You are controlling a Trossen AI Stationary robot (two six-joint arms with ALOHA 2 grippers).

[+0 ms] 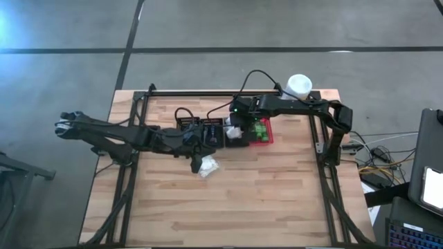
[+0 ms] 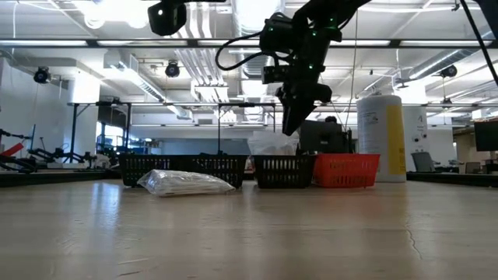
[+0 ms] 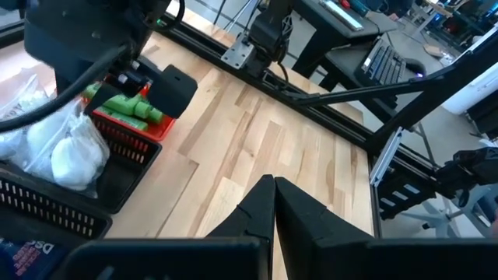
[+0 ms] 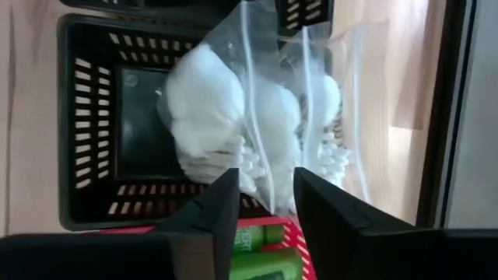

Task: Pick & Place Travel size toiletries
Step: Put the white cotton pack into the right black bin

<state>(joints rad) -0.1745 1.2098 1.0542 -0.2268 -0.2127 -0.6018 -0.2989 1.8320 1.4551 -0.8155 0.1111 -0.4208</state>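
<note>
My right gripper [image 4: 264,198], fingers parted, hovers over the white puffy bundles [image 4: 233,124] in the black basket [image 4: 93,117]; they look light, soft and slippery in clear plastic, so I'd pinch the bunched film

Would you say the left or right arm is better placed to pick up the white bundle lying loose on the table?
Left: its pincer, fingers shut, is well above the loose bundle. The right pincer is open above the black basket.

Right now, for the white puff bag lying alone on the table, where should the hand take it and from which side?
Probably from above, across its middle. The loose bag lies flat and low on the wooden table, in front of the black baskets, so no edge sticks up to pinch. The left hand is well above it, fingers shut; they would need to open first.
</note>
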